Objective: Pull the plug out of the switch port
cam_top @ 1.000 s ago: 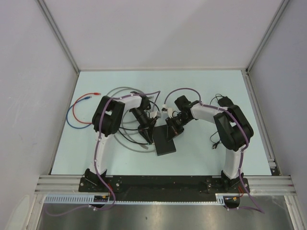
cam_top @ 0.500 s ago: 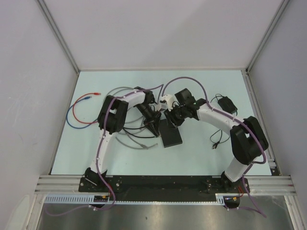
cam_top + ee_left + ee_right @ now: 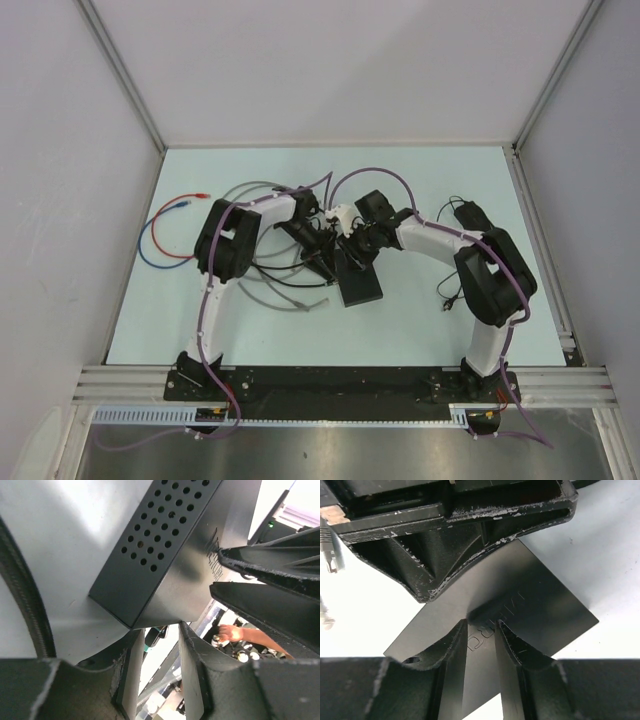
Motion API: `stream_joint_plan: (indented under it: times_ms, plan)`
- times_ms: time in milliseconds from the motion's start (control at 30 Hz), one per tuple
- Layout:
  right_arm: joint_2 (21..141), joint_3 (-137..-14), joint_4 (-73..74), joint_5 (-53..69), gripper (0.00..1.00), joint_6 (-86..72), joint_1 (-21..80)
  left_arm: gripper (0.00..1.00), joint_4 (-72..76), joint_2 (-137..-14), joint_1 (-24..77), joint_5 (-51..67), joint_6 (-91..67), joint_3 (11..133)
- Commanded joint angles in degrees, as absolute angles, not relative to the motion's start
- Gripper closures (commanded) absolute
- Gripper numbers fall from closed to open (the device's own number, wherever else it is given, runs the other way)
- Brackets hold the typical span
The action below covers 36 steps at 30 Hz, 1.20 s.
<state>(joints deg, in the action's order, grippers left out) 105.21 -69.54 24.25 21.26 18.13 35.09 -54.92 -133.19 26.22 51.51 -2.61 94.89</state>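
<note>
The switch point(image 3: 364, 290) is a flat black box lying mid-table. In the left wrist view its perforated side point(image 3: 165, 530) fills the top. My left gripper point(image 3: 322, 262) sits at the switch's far left corner, its jaws point(image 3: 157, 627) slightly apart with nothing between them. My right gripper point(image 3: 352, 258) has its fingertips resting on the switch's top point(image 3: 535, 600), jaws point(image 3: 481, 625) narrowly apart over embossed lettering. The two grippers almost touch. The plug in the port is hidden behind them. A loose clear plug on a grey lead point(image 3: 327, 555) lies at the left of the right wrist view.
Grey and black cable loops point(image 3: 270, 290) lie left of the switch. A red and blue cable point(image 3: 165, 235) curls at the far left. A black power adapter point(image 3: 468, 213) with a thin cord point(image 3: 448, 295) sits at the right. Enclosure walls ring the table.
Both grippers have closed in on the switch's far end and now sit side by side. The switch has shifted slightly to the right. The right arm's elbow swung out, then back.
</note>
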Motion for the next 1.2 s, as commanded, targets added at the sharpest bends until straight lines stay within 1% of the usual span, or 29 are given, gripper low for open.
stream_joint_plan:
  times_ms: [0,233,433,567,767,800,867,900,967,1000,1167]
  plan:
    - [109.69,-67.59,28.65,21.8,0.67,18.55,35.24,0.61,-42.99,-135.35,26.63,46.41,-1.67,91.85]
    - [111.09,-67.59,27.78,23.91,0.68,17.41,35.33,0.62,-42.36,-132.63,26.46,47.46,2.81,84.91]
    - [111.53,-67.59,26.98,24.78,0.68,16.26,35.25,0.62,-42.71,-132.63,26.89,45.7,4.48,84.63]
    - [111.62,-67.59,27.07,24.96,0.68,15.47,35.33,0.63,-43.42,-133.68,27.6,42.02,5.62,84.9]
    - [111.36,-67.41,26.63,24.96,0.68,14.06,35.59,0.66,-42.98,-133.16,30.85,37.1,7.73,81.65]
    - [111.27,-67.41,26.46,24.87,0.69,13.8,35.68,0.67,-43.07,-133.07,31.46,35.87,7.73,80.95]
    - [111.44,-67.24,26.54,24.61,0.69,13.54,35.86,0.77,-44.12,-133.94,31.9,34.9,7.56,80.95]
    - [111.36,-66.98,26.54,24.35,0.69,13.19,35.95,0.84,-44.47,-134.29,32.08,33.15,7.38,81.03]
    - [111.36,-66.27,26.19,23.65,0.7,12.83,36.04,0.92,-45.52,-135.52,32.17,31.47,6.86,81.3]
    - [111.36,-66.1,25.93,23.38,0.7,12.75,36.12,1.0,-45.61,-135.79,32.25,30.86,6.42,81.39]
    - [110.22,-64.43,24.88,20.75,0.73,12.48,36.56,1.0,-46.75,-134.74,32.87,24.88,5.19,82.09]
